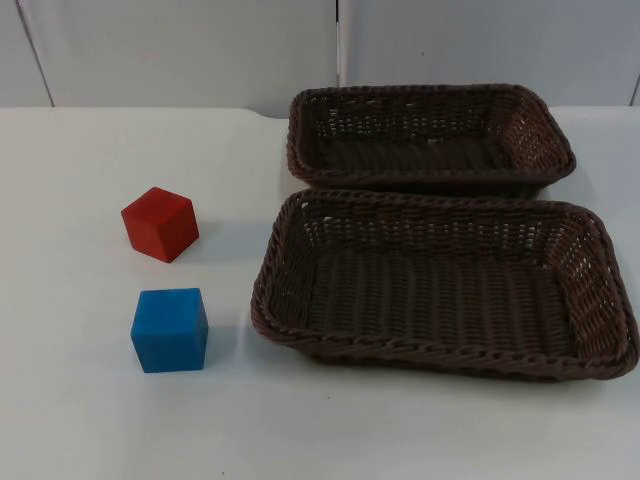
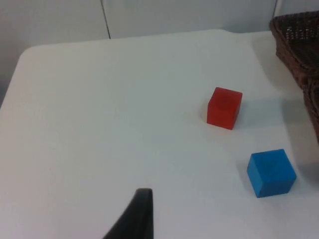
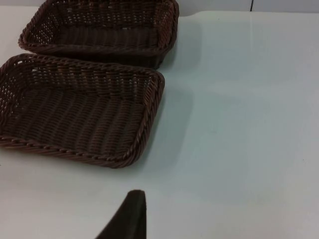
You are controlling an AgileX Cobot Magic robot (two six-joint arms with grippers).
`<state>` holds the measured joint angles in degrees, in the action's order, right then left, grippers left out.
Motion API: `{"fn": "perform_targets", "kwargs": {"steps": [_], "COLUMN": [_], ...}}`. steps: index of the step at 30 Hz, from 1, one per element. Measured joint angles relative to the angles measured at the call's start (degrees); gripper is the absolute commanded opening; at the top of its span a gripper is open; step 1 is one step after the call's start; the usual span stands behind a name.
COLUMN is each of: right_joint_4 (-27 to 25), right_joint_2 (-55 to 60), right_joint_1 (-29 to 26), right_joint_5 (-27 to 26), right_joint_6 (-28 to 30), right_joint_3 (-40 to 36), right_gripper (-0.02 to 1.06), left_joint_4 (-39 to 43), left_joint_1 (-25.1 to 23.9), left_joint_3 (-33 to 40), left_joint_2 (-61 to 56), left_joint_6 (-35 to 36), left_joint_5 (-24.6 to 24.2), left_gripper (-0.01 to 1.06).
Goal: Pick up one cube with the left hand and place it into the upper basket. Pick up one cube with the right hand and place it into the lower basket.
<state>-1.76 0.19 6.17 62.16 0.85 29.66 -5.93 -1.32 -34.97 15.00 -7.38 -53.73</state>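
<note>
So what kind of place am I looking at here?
Probably a robot test bench or lab rather than a home: a bare white table against a grey partition wall, set only with a red cube, a blue cube and two empty wicker baskets.

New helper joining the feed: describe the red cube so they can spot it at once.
Start at the two brown woven wicker baskets on the white table top; the open table beside them holds two small cubes. The small red cube is the one nearer the grey wall, level with the gap between the baskets. Its neighbour, the small blue cube, lies nearer the camera.
</note>
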Motion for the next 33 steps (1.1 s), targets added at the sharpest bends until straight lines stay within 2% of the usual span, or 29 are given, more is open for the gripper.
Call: {"fn": "perform_targets", "kwargs": {"steps": [17,20,23,30,33], "right_joint_4": [0.00,0.00,0.00,0.00,0.00], "right_joint_2": [0.00,0.00,0.00,0.00,0.00], "right_joint_1": [0.00,0.00,0.00,0.00,0.00], "right_joint_5": [0.00,0.00,0.00,0.00,0.00], "right_joint_6": [0.14,0.14,0.14,0.14,0.14], "right_joint_3": [0.00,0.00,0.00,0.00,0.00], "right_gripper": [1.05,1.05,1.05,1.05,1.05], "left_joint_4": [-7.11,-9.62,-15.58,-21.59,-24.40], "left_joint_1": [0.00,0.00,0.00,0.00,0.00], "left_joint_3": [0.00,0.00,0.00,-0.99,-4.18], "left_joint_2": [15.12,17.64,22.44,30.20,36.39], "left_joint_6": [-3.78,-5.90,-11.49,-18.12,-20.60], "left_joint_5": [11.52,13.65,17.00,19.76,20.01], "left_gripper": [1.05,1.05,1.05,1.05,1.05]}}
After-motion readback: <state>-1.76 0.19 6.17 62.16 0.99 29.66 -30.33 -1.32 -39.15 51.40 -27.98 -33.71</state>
